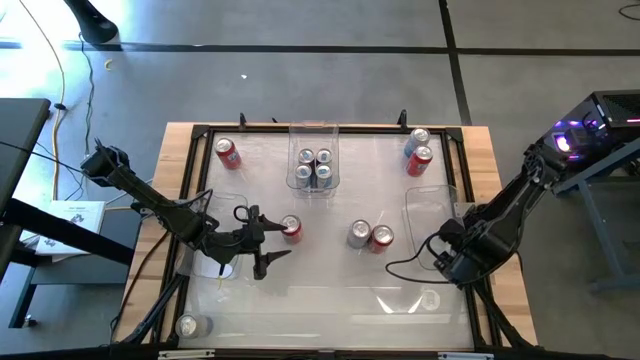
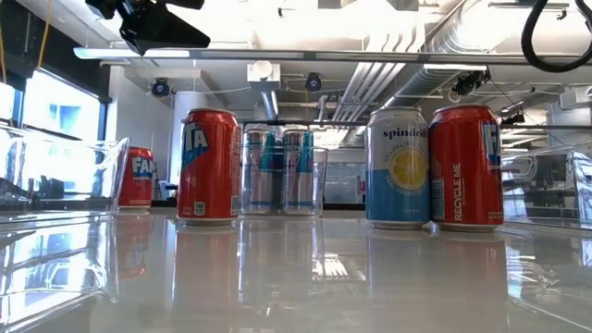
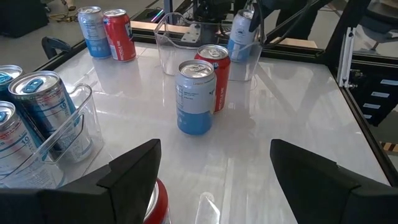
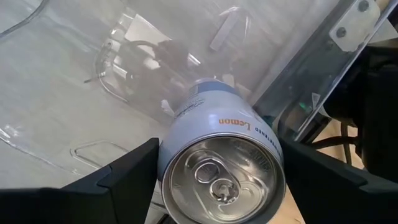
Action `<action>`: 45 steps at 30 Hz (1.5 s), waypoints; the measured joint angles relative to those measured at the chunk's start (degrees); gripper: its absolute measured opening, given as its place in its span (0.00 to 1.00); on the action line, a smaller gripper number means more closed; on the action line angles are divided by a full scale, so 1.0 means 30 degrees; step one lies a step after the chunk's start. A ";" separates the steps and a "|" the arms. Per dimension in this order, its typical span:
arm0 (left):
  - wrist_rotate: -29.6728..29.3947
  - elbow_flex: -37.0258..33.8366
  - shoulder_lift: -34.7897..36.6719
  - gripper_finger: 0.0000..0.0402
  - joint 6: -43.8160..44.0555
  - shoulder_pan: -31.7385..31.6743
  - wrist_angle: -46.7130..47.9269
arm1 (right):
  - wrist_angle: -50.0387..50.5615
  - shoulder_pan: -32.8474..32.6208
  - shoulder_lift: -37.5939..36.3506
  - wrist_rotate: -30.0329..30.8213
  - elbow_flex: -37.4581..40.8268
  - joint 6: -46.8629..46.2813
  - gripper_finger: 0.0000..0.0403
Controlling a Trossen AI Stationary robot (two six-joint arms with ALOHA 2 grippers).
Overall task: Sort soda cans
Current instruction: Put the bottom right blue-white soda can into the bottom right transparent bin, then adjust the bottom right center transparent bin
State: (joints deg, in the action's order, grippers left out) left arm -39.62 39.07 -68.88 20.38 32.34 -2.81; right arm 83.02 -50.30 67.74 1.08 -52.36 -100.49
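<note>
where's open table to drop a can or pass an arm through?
Free: the front strip between the corner can and the front-right bin, and the patch between the middle bin and the back-right pair. Crowded: mid-table, where the left gripper nears a red can beside the centre pair.

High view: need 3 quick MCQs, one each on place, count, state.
1. Where is the red can nearest the left gripper?
A. Just ahead of its fingers
B. In the back-middle bin
C. Against the table's back edge

2. How many cans stand in the back-middle bin?
A. Two
B. Four
C. Six

3. What is the right gripper doing?
A. Open, holding nothing
B. Shut on a red can
C. Shut on a pale can

Answers: 1 A, the red can sits just off the open left gripper. 2 B, four silver tops show inside the back-middle bin. 3 C, the right gripper has both fingers against a pale can.
</note>
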 joint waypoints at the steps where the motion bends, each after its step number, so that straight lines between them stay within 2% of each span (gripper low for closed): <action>1: 0.0000 0.0000 0.0000 0.74 0.0000 0.0000 0.0000 | 0.0000 0.0000 -0.0036 -0.0037 0.0000 0.0000 0.76; 14: 0.0002 0.0000 0.0000 0.74 0.0000 0.0000 0.0098 | -0.0306 0.0000 -0.1281 -0.0032 0.0065 -0.0860 0.77; 24: 0.0007 0.0000 0.0000 0.74 -0.0007 0.0000 0.0255 | -0.1574 0.0015 -0.2015 -0.1212 0.1829 -0.1129 0.84; 33: 0.0006 0.0000 0.0000 0.74 0.0000 0.0000 0.0303 | -0.0485 0.0015 -0.2634 -0.0499 0.0638 -0.1508 0.84; 45: 0.0007 0.0000 0.0000 0.74 0.0000 0.0000 0.0291 | 0.2324 0.0015 -0.2634 0.2226 -0.1940 -0.2509 0.84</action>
State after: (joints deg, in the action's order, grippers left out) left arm -39.59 39.07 -68.88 20.38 32.34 -1.93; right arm 90.00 -50.26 59.83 7.76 -58.18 -108.01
